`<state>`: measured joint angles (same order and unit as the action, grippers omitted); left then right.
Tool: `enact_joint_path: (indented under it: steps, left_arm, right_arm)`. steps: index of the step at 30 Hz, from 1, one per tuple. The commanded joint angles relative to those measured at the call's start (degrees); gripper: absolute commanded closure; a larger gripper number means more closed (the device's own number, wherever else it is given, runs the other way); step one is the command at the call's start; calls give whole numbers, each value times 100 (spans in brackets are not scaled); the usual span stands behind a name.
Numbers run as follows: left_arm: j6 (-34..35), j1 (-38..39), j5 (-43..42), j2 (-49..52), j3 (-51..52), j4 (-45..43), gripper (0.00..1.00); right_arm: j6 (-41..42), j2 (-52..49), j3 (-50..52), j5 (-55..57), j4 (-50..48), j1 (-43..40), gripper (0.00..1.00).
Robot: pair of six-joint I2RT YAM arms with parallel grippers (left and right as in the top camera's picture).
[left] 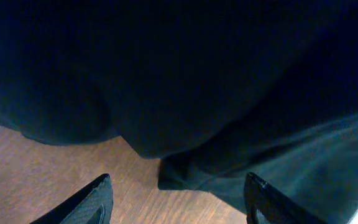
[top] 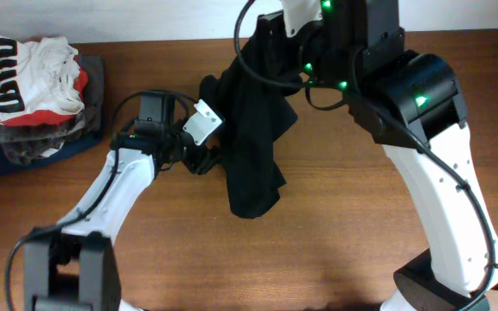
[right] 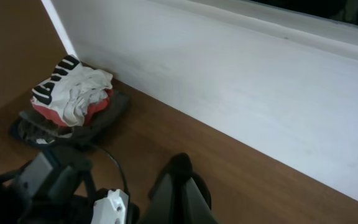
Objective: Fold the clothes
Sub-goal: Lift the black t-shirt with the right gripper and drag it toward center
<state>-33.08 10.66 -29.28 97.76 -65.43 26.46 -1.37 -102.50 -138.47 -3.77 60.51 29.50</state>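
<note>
Spread fingers [left: 89, 202] of my left tool [left: 176, 208] frame bare bench [top: 344, 233], gripping nothing. At ten o'clock sits a garment pile [top: 37, 95]. The black T-shirt [top: 253, 138] hangs at twelve, its lower end trailing onto the bench centre beside the left tool. My right tool [right: 180, 186], pressed together, pinches its top.
</note>
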Motion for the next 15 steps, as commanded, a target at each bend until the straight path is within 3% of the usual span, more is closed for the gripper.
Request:
enact_joint_path:
  steps: [1, 15]
  left_arm:
    - [-131, 7, 17, 291, -72, -138, 33]
    - [-131, 7, -262, 835, -72, -352, 33]
  right_arm:
    - [9, 52, -94, -227, 22, -173, 96]
    - [4, 48, -94, -481, 61, -332, 96]
